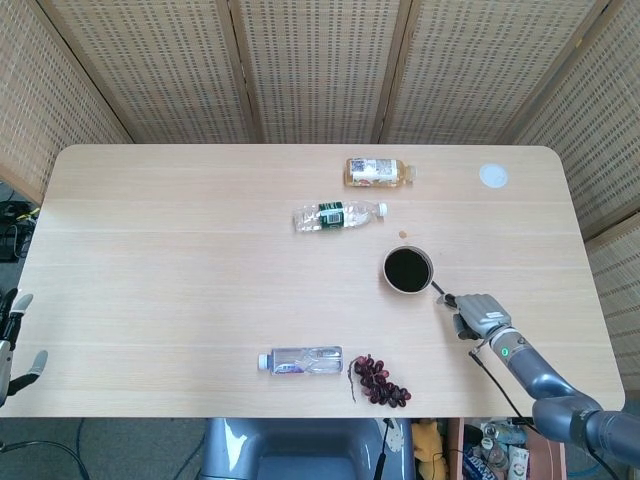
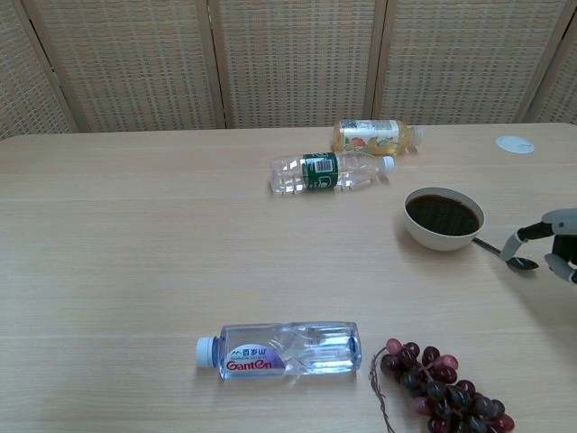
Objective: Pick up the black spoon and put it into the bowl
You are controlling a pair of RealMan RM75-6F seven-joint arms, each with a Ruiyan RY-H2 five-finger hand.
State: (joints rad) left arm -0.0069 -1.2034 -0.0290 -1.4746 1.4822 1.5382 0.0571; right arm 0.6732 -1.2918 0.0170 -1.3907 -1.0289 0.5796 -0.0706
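Note:
The black spoon (image 2: 505, 255) lies flat on the table, its handle pointing at the bowl and its head toward my right hand. The white bowl (image 2: 443, 217) holds a dark filling and stands just left of the spoon; the head view shows the bowl (image 1: 408, 270) and the spoon (image 1: 441, 294) too. My right hand (image 2: 554, 245) hovers at the table's right edge with one finger arched just over the spoon's head and nothing in its grasp. From above, the right hand (image 1: 478, 313) is right of the spoon. My left hand (image 1: 10, 342) hangs open off the table's left front corner.
A clear water bottle (image 2: 281, 349) and a bunch of dark grapes (image 2: 437, 381) lie near the front edge. A green-labelled bottle (image 2: 329, 171) and a juice bottle (image 2: 374, 136) lie behind the bowl. A white disc (image 2: 515, 143) sits at the far right.

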